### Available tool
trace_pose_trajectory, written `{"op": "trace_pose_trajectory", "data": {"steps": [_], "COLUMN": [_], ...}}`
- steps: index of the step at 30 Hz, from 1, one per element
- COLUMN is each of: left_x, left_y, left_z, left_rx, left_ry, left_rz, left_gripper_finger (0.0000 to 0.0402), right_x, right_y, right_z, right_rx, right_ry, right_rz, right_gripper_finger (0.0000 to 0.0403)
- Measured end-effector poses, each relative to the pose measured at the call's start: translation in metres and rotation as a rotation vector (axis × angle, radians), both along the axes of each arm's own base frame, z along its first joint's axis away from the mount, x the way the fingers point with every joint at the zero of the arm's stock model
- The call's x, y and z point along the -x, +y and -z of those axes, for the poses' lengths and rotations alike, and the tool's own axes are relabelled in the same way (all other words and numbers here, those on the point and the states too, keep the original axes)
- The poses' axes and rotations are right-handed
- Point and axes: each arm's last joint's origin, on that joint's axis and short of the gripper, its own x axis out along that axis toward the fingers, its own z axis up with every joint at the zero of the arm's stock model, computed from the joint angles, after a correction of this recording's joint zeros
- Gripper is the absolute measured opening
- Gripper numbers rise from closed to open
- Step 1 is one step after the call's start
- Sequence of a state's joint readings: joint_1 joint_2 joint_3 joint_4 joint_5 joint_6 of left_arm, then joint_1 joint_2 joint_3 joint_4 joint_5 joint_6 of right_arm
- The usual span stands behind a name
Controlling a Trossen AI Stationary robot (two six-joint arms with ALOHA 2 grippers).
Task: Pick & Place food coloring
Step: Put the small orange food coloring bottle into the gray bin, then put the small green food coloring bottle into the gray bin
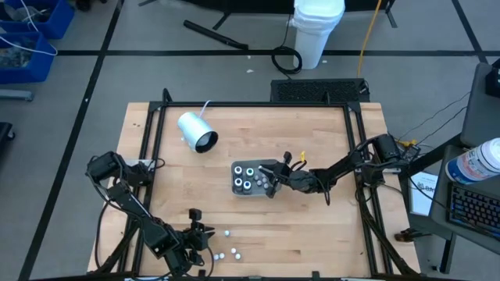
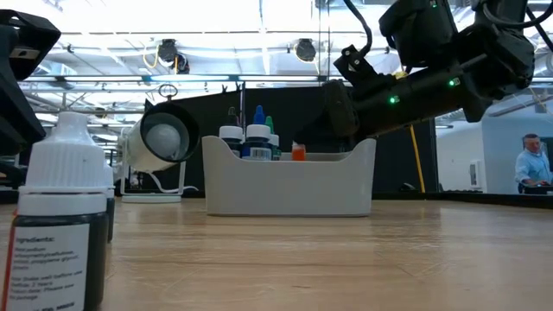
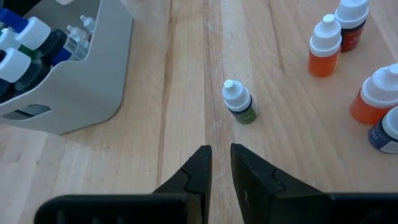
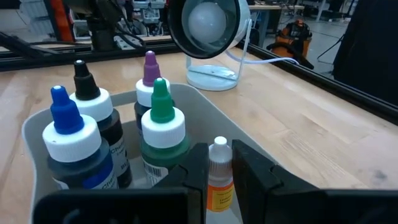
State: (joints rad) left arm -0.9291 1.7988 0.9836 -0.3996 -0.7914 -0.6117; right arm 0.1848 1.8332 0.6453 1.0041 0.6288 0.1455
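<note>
Food coloring bottles [image 1: 221, 254] lay loose at near edge | left gripper [image 3: 220, 155] narrow, empty, behind small green bottle [image 3: 239, 103] | right gripper [image 4: 219, 163] held orange bottle [image 4: 218, 174] over tray [image 1: 237, 186] | risk: release could tip neighbouring bottles.

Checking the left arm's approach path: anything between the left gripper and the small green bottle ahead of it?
Nothing. In the left wrist view only bare wood lies between the left gripper and the small green bottle; the tray and orange bottles sit off to the sides.

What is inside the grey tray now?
The tray holds upright bottles with blue, black, purple and green tips, plus an orange bottle between the right tool's fingers. Its floor is partly bare.
</note>
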Motion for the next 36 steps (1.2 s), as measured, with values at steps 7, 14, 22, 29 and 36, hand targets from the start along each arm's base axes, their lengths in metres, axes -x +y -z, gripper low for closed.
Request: {"op": "trace_pose_trajectory", "data": {"steps": [7,14,22,29,36], "left_x": [0.0,0.0,0.0,0.0,0.0], "left_y": [0.0,0.0,0.0,0.0,0.0], "left_z": [0.0,0.0,0.0,0.0,0.0], "left_rx": [-0.001,0.003,0.011,0.002,-0.009], "left_ry": [0.0,0.003,0.001,0.003,-0.007], "left_rz": [0.0,0.001,-0.006,0.002,-0.001], "left_gripper_finger": [0.0067,0.0067,0.0067,0.0067,0.0067], "right_x": [0.0,0.0,0.0,0.001,0.011], "right_y": [-0.001,-0.001,0.0,0.005,0.021], "right_z": [0.001,0.001,0.001,-0.006,-0.044], "right_rx": [0.009,0.0,0.001,0.094,0.249], "right_ry": [0.015,0.011,0.012,0.018,-0.012], "right_rz": [-0.001,-0.001,-0.003,-0.042,-0.12], "right_gripper_finger": [0.0043,0.0071,0.0113,0.012,0.0106]}}
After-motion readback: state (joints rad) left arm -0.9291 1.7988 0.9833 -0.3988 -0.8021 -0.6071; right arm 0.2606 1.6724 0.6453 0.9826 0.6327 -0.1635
